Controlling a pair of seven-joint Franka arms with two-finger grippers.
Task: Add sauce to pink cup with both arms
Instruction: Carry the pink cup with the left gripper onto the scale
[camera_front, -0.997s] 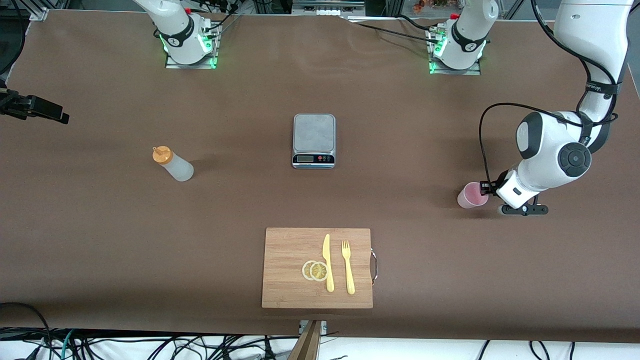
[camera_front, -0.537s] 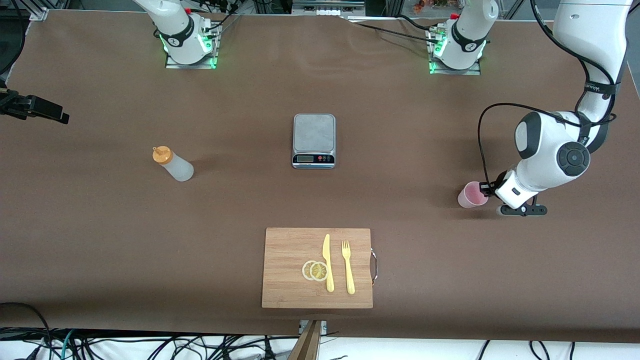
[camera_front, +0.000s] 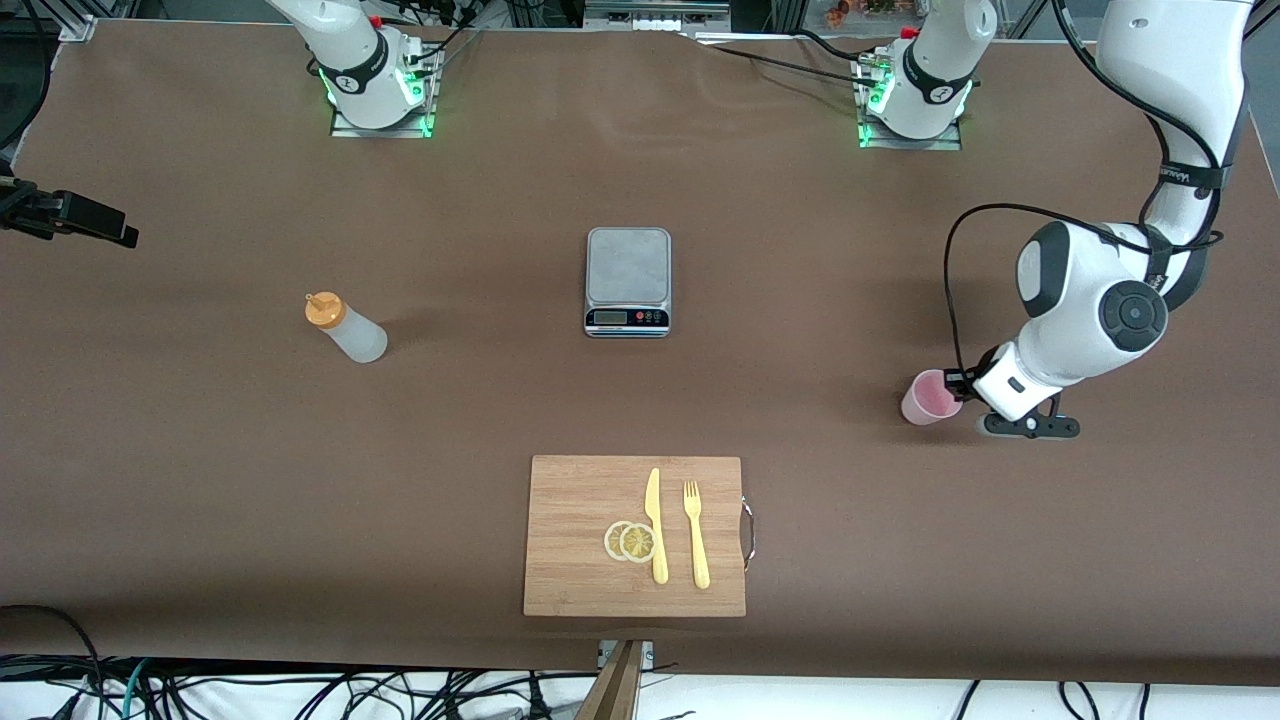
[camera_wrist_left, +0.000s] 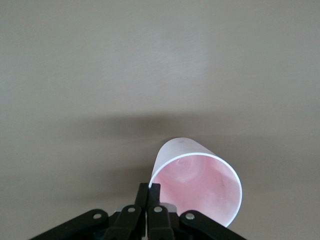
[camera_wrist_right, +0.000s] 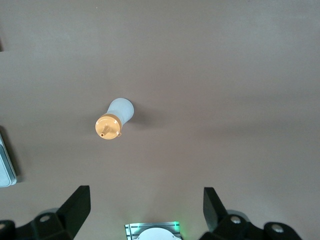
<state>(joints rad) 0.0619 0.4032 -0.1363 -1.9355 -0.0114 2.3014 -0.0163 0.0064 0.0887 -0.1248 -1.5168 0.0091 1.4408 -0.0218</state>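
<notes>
Sauce bottle (camera_front: 345, 327) stands upright on the brown worktop (camera_front: 200, 480) toward the right arm's end, well apart from everything else. A kitchen scale (camera_front: 627, 281) sits mid-worktop, and nearer the front camera lies a wooden cutting board (camera_front: 570, 500) carrying two lemon slices (camera_front: 630, 541), a yellow knife (camera_front: 655, 525) and a yellow fork (camera_front: 695, 533). The kitchen scale stands between the bottle and the pink cup (camera_front: 930, 397), which is at the left arm's end.

The left pincer (camera_wrist_left: 149, 192) is clamped tight on the cup's rim, one finger inside and one outside. The left wrist view alone shows the cup tilted with its inside bare. The right wrist view looks straight down on the bottle's orange cap (camera_wrist_right: 108, 127), with the right pincer (camera_wrist_right: 147, 202) spread wide above it, holding nothing.
</notes>
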